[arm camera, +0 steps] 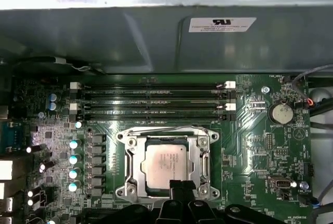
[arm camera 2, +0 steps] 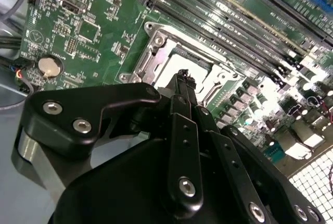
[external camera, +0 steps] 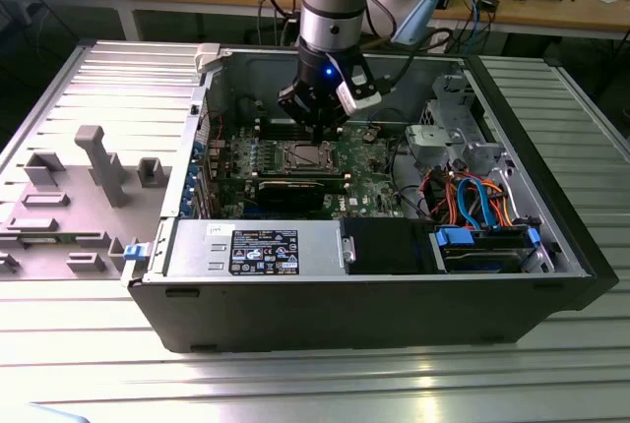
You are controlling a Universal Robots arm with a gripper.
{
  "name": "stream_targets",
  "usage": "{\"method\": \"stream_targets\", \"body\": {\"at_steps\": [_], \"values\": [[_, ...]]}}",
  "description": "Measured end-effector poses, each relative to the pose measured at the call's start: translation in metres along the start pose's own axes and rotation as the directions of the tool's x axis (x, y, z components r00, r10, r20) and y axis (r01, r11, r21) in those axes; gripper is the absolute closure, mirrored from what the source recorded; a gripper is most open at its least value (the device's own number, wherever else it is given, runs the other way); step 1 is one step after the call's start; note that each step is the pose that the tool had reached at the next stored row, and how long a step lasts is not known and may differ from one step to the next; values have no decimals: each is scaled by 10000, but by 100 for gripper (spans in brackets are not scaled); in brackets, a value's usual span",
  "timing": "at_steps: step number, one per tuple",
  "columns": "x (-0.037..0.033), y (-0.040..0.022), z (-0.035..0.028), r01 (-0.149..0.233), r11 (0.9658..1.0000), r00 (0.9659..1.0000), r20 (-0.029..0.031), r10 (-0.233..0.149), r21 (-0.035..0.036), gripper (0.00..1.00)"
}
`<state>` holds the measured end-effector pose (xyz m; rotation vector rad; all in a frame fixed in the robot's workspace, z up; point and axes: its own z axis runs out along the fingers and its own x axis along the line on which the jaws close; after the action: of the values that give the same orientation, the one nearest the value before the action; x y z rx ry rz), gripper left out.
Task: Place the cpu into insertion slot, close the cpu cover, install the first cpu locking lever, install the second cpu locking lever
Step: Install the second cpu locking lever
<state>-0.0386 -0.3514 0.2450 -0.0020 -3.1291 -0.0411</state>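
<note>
Silver-grey and flat, the one cpu (arm camera: 167, 162) already sat in the one insertion slot (arm camera: 136, 157), near the middle of the green board (arm camera: 250, 130). The cpu cover (arm camera: 200, 157) looked to be down around it — a thin silver frame with the chip showing through its big window. So the first two steps seemed done, and the work in hand was most likely the first cpu locking lever.

One wire lever (arm camera: 161, 128) lay along the slot's edge toward the memory slots (arm camera: 151, 99). A second lever could not be told for sure. Four long black memory slots ran beside the socket, toward the case's back wall.

The one gripper (arm camera: 181, 186) hung just over the socket's edge nearest the black expansion card (external camera: 290, 187), fingertips pressed together with nothing between them. In the second wrist view the fingertips (arm camera 2: 183, 78) came to one narrow point above the cover.

The move ahead would likely call for care — a closed tip has to catch a thin wire, push it down, and hook it under its tab without sliding onto the chip.
</note>
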Motion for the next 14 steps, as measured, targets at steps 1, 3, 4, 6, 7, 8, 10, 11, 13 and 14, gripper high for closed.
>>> {"method": "stream_targets", "body": {"at_steps": [1, 3, 4, 6, 7, 8, 10, 11, 13, 14], "values": [[8, -1, -1, 0, 10000, 10000, 18, 0, 2, 89], [22, -2, 0, 4, 10000, 9999, 117, -4, 5, 89], [30, -4, 0, 5, 10000, 9999, 166, -5, 6, 89], [48, -43, 1, 8, 10000, 9998, 189, -8, 6, 89], [51, -67, 1, 8, 10000, 9998, 188, -8, 7, 89], [53, -82, 1, 7, 10000, 9998, 188, -7, 7, 89], [61, -148, 4, 8, 10000, 9998, 188, -9, 7, 89], [67, -173, 7, 14, 10000, 9998, 188, -14, 7, 89], [84, -202, 10, 35, 10000, 9998, 188, -35, 7, 89], [97, -206, 10, 46, 10000, 9998, 188, -46, 8, 89]]}}
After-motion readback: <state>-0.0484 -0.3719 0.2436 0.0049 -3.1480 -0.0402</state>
